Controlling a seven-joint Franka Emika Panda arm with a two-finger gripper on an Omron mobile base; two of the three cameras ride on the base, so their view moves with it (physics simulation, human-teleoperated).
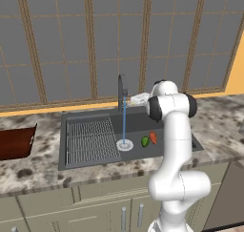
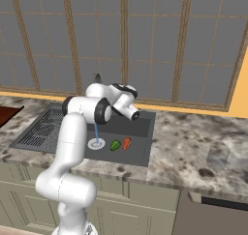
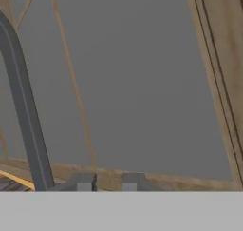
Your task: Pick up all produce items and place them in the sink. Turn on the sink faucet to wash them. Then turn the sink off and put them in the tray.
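While faucet (image 1: 122, 89) runs, veg (image 1: 149, 139) in sink (image 1: 138, 123)

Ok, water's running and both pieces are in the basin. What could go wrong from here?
1. The pincer sits beside the slim faucet, open; reaching for the small lever, it may slip off and leave the stream running.
2. The carrot and the green piece lie close together near the drain; gripping one may push the other away.
3. The tray lies far to the left, past the rack: a long carry for small, wet produce.
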